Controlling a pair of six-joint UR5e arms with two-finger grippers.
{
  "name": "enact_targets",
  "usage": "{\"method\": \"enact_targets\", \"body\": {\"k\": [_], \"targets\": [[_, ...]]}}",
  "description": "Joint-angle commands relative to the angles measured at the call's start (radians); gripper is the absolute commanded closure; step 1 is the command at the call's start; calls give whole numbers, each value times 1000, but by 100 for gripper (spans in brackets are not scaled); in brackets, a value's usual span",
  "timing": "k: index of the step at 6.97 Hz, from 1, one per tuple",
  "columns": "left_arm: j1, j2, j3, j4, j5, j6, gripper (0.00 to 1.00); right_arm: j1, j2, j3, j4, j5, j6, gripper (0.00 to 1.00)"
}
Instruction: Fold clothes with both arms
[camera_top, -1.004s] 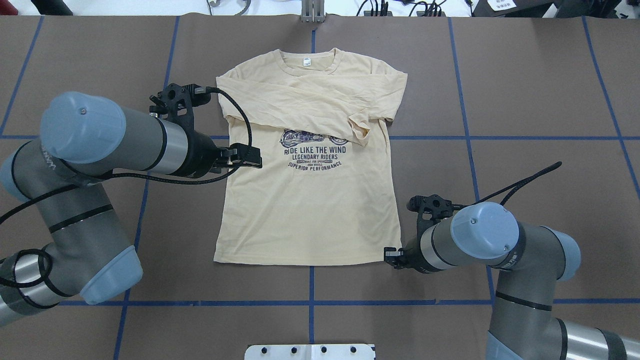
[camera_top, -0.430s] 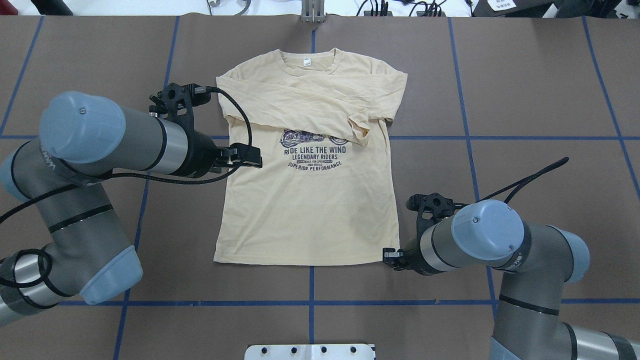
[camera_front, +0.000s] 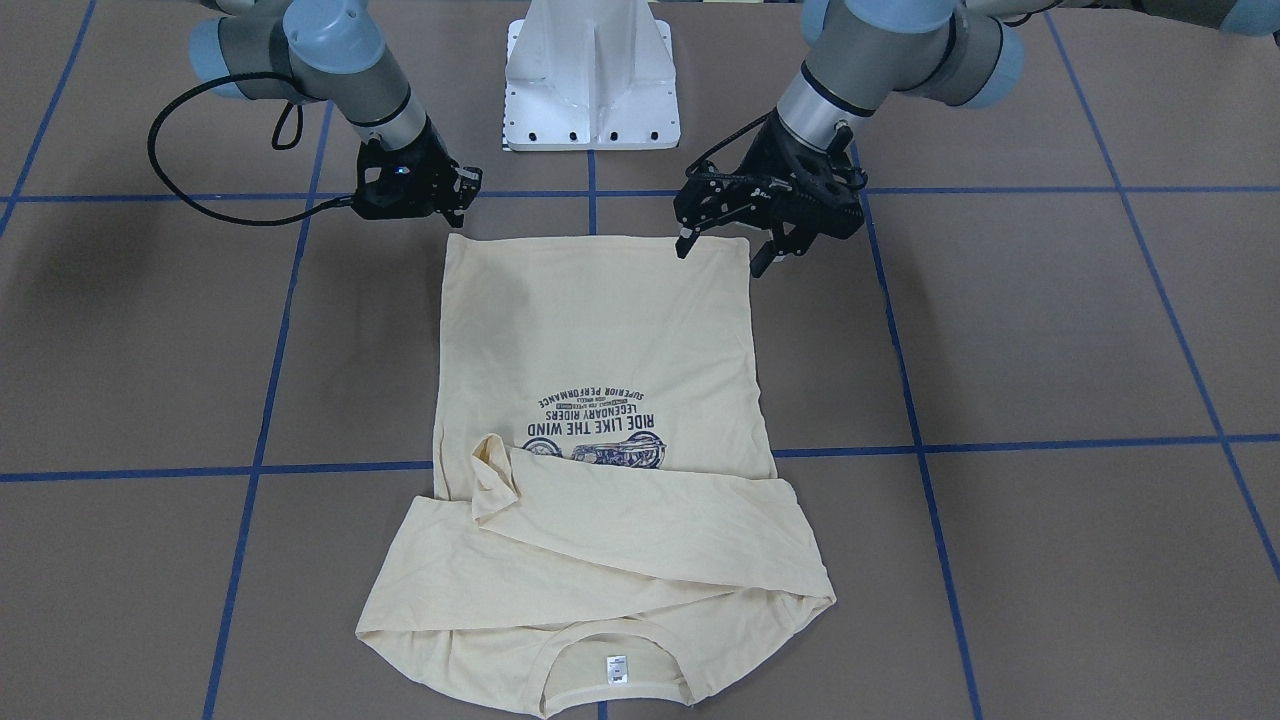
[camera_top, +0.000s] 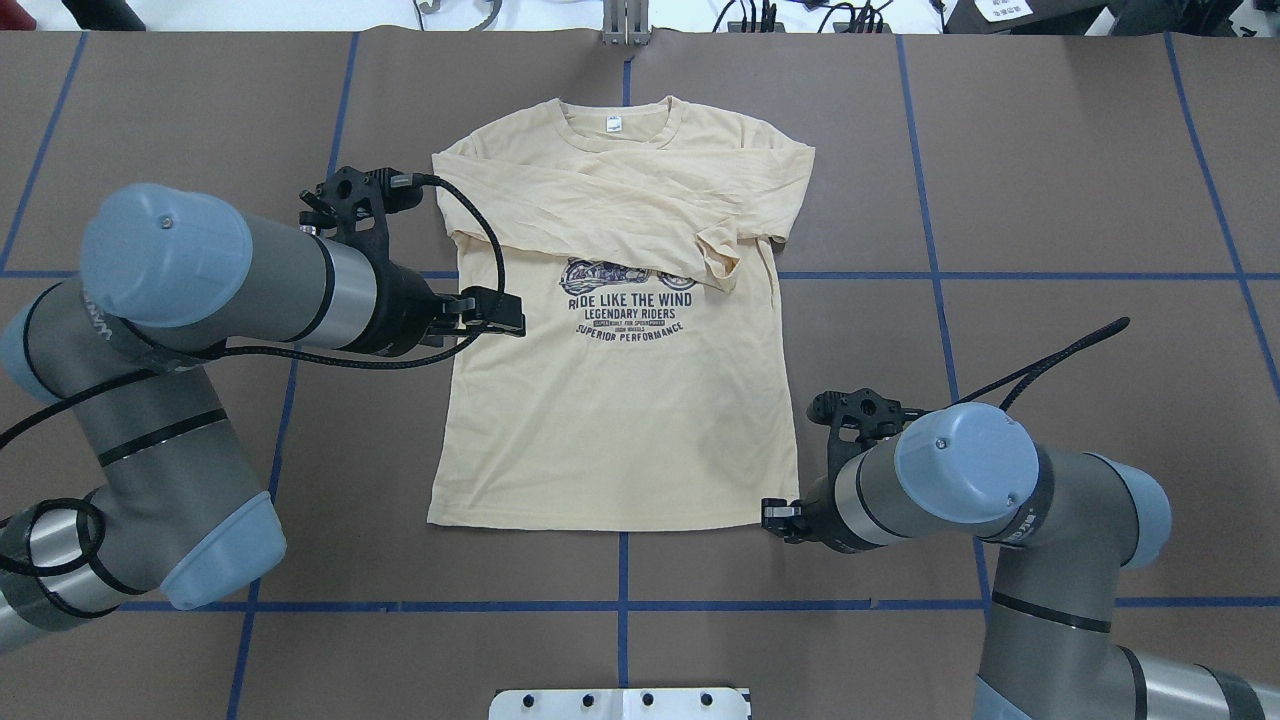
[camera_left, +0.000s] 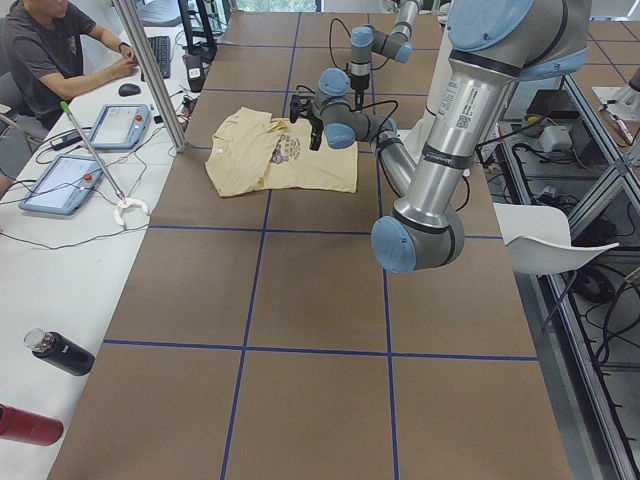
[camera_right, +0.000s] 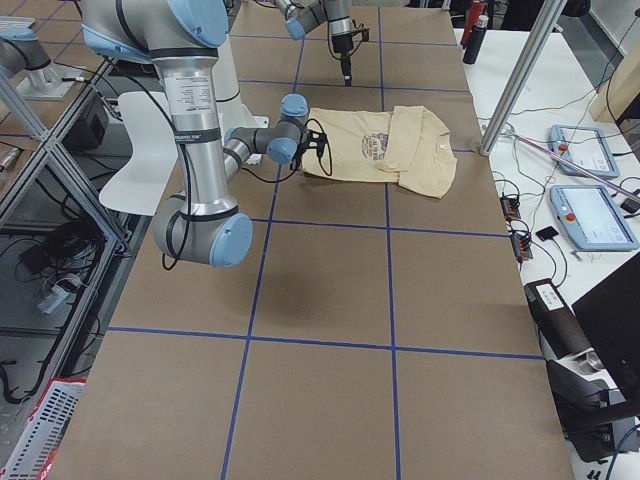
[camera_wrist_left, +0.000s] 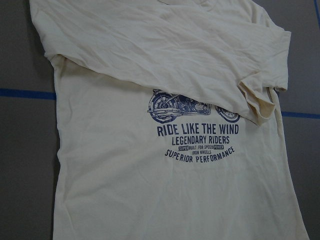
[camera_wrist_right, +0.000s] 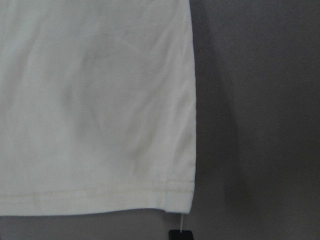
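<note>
The clothes are one pale cream-yellow T-shirt (camera_top: 610, 420) lying flat and print side up, its long sleeves folded across the chest. My left gripper (camera_top: 495, 312) hangs open above the shirt's left edge, level with the navy print (camera_wrist_left: 197, 135). In the front-facing view the left gripper (camera_front: 720, 255) shows both fingers spread. My right gripper (camera_top: 772, 515) sits low at the hem's right corner and looks shut, holding nothing. In the right wrist view one fingertip (camera_wrist_right: 180, 235) is just off the hem corner of the shirt (camera_wrist_right: 90, 100), which lies flat.
The white pedestal base (camera_front: 592, 75) stands behind the shirt's hem. Blue tape lines (camera_top: 930, 275) grid the brown table. In the left side view a person (camera_left: 50, 50) sits at a side desk with tablets, and a dark bottle (camera_left: 60, 352) lies there.
My right gripper has risen slightly at the hem's right corner. The left arm and the shirt have not moved.
</note>
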Motion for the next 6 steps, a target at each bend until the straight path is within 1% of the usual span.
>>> {"method": "enact_targets", "body": {"k": [1, 4, 6], "targets": [[1, -2, 1, 0, 0, 0, 1, -1, 9, -5, 0, -6, 0, 0], [1, -3, 3, 2, 0, 0, 1, 0, 21, -21, 0, -48, -2, 0], [1, -3, 3, 2, 0, 0, 1, 0, 44, -65, 0, -66, -14, 0]]}}
